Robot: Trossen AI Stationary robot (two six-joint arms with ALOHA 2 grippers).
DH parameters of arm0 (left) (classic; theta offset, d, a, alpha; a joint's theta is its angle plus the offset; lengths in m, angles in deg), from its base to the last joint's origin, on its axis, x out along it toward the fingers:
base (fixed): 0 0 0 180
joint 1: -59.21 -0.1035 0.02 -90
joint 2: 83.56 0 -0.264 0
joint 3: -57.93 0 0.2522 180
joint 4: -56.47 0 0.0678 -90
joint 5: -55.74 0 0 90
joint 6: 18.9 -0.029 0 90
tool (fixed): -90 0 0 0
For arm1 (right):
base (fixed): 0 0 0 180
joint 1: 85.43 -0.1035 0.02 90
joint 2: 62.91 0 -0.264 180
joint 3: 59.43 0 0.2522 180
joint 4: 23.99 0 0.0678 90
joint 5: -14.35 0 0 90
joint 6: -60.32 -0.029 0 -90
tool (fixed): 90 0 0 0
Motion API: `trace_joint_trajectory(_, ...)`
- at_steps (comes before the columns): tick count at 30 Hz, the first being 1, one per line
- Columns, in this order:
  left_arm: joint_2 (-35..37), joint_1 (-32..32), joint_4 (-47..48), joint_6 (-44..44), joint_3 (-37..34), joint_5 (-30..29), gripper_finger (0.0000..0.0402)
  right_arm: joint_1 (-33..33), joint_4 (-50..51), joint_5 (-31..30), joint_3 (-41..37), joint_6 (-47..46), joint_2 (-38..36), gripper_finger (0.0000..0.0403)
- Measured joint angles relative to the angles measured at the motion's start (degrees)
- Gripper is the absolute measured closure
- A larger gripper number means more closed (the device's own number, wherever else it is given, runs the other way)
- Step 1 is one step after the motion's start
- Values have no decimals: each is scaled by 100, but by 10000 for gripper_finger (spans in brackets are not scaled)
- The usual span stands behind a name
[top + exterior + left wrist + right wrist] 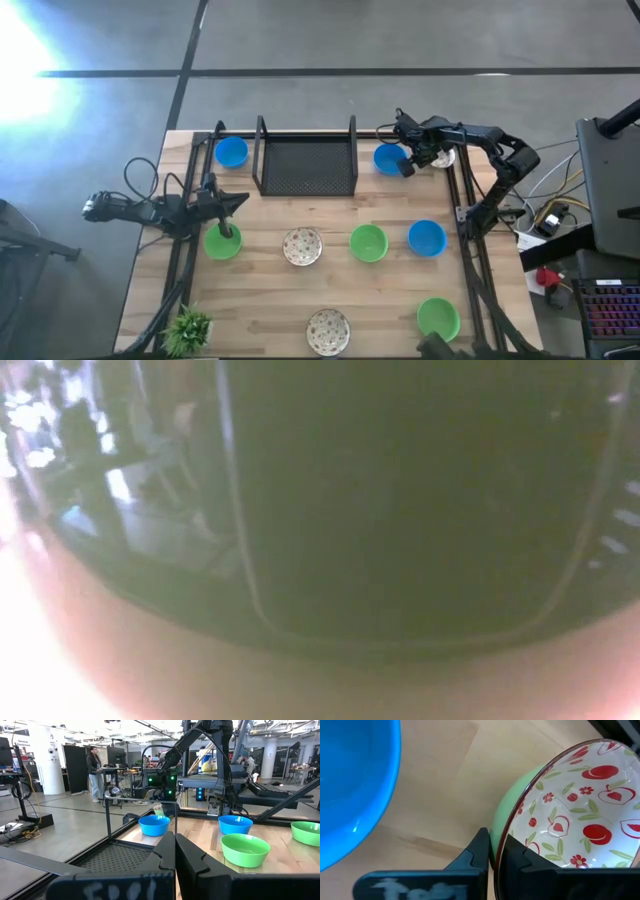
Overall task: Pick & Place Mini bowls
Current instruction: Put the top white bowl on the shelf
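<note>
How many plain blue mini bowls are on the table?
3. One blue bowl lies at the far left corner, one just right of the black wire tray beside the right gripper, one mid-right. None seems hidden.

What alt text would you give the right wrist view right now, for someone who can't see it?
The right pincer is shut on the rim of a white fruit-patterned bowl, which sits on the wooden table. A blue bowl sits close beside them.
</note>
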Motion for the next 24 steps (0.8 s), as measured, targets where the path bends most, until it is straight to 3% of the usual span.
trace_joint_trajectory(12, 2, 1, -97, 0, 0, -10, 402, -158, 428, -249, -3, -55, -859, 390)
trace_joint_trajectory(24, 0, 1, -209, 139, 0, -9, 402, -939, 570, -260, 3, -382, -1983, 390)
